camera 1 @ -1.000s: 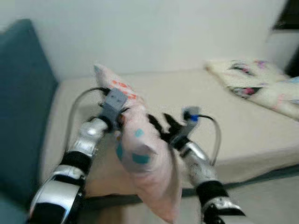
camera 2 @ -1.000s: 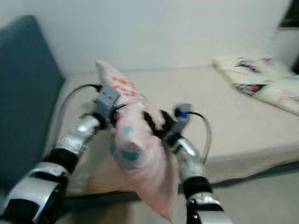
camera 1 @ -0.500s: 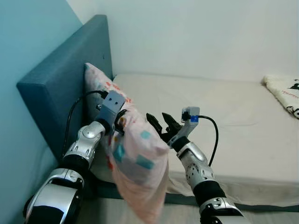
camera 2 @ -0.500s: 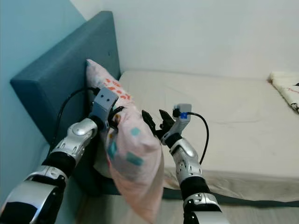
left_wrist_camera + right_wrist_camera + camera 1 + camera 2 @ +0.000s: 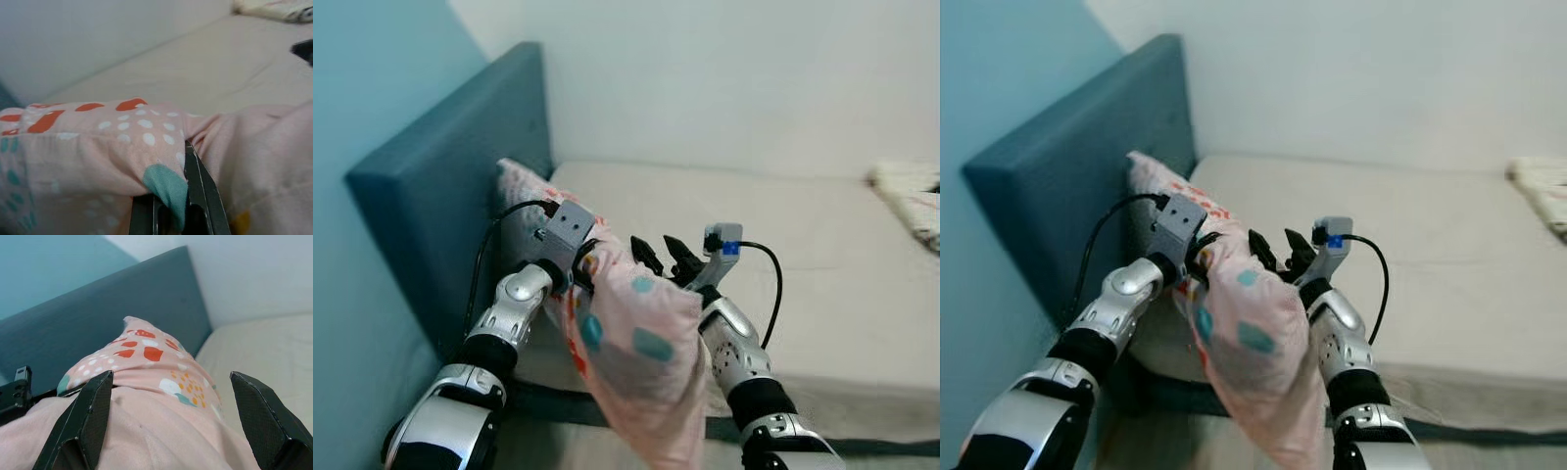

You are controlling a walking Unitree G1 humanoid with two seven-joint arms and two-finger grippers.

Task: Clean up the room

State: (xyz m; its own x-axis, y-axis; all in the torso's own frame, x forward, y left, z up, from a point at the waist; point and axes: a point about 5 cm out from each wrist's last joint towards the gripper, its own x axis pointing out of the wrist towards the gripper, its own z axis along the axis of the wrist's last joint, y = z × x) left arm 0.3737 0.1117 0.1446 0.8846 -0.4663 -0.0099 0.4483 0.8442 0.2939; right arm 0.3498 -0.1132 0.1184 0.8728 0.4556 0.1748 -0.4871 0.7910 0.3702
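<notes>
The pink patterned pillow (image 5: 626, 343) hangs between the two arms over the near corner of the bed (image 5: 803, 225), its upper end reaching up toward the teal headboard (image 5: 460, 186) beyond the left hand (image 5: 168, 215). That hand is pinched on a fold of the pillowcase, so the whole weight seems to hang from a thin bunch of cloth; the fold could slide out of the fingers and the pillow would drop to the floor beside the bed. The right hand (image 5: 668, 262) is spread wide, fingers apart, just beside the pillow's far face and not gripping it, so it gives no backup, and a swing toward the headboard could snag the dangling lower end on the mattress edge. Compared with half a second ago, the arms and pillow sit slightly farther right in view and the far bedding has slipped toward the frame edge, which suggests the camera turned; the grip looks unchanged.
</notes>
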